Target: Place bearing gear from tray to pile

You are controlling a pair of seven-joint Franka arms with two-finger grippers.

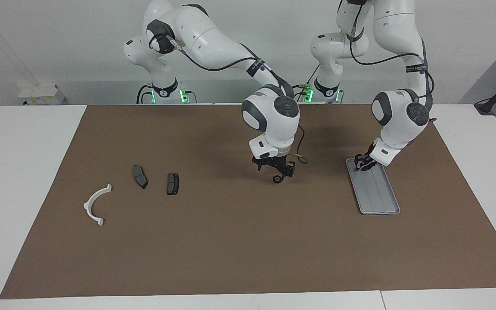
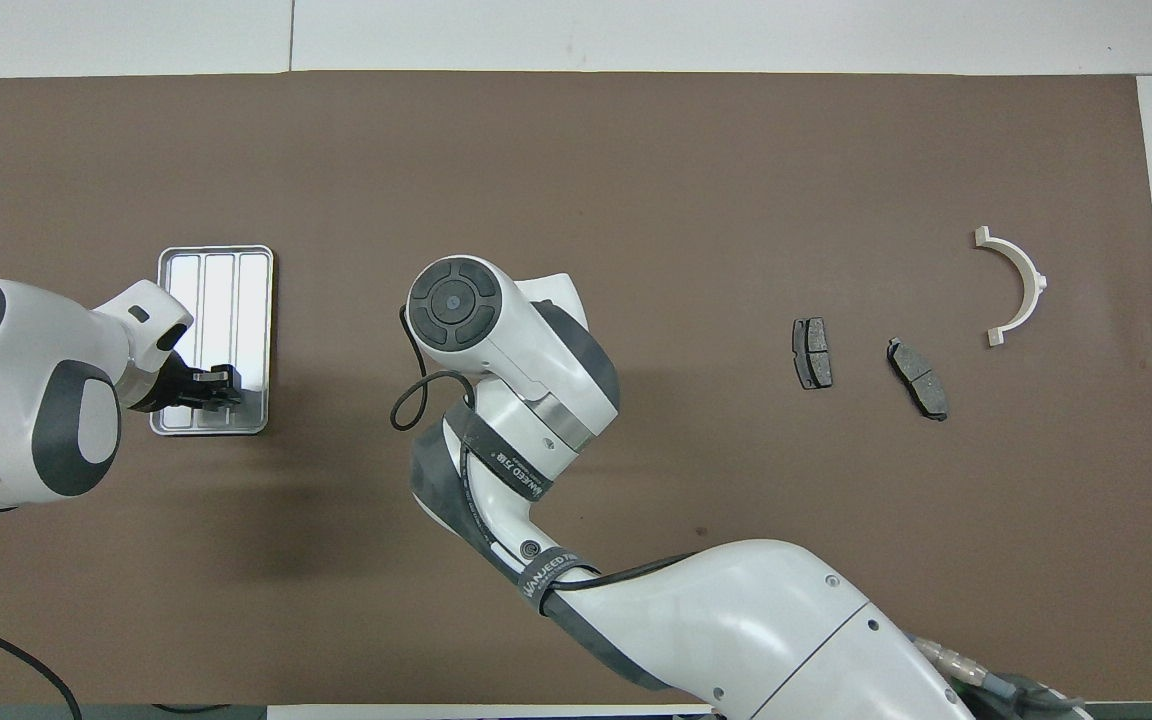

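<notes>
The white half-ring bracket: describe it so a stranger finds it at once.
Start from the brown mat and go to the right arm's end of the table. There lie two dark grey pads; the white half-ring bracket lies past them, nearest the mat's edge. It alone is white and curved like an open arc, while its neighbours are small, dark and flat.

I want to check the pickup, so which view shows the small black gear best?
The facing view: the bearing gear shows on the brown mat at the fingertips of the right gripper, between pile and tray. In the overhead view the right arm's wrist covers it entirely.
</notes>
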